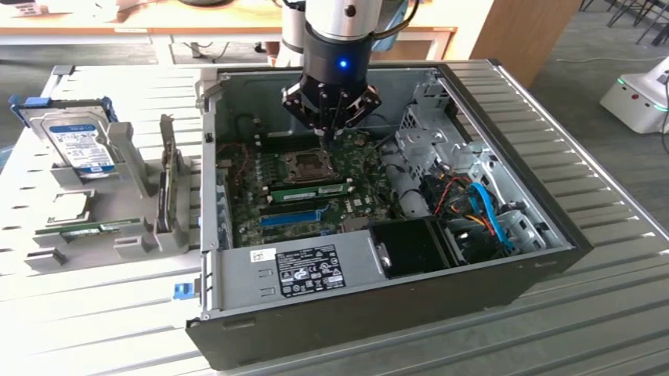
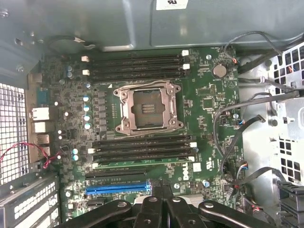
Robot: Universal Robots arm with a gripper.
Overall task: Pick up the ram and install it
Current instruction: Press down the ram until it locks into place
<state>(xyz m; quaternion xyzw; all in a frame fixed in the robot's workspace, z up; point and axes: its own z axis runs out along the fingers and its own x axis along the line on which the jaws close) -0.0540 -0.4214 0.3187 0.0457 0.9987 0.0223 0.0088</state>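
A green ram stick [image 1: 309,189] lies seated in a slot on the motherboard [image 1: 361,157] inside the open computer case, just on the near side of the CPU socket [image 1: 310,164]. In the wrist view the ram [image 2: 142,165] is a thin green strip among the black slots beside the socket [image 2: 148,110]. My gripper [image 1: 329,138] hangs over the board, just past the socket's far side, above the ram and apart from it. Its black fingers [image 2: 151,209] are shut together with nothing between them.
A blue slot [image 2: 118,189] lies next to the ram slots. Cables and drive cages [image 1: 471,196] fill the case's right side. Left of the case, a grey rack [image 1: 157,235] holds a hard drive [image 1: 78,141], an upright card [image 1: 168,180] and another green stick [image 1: 99,229].
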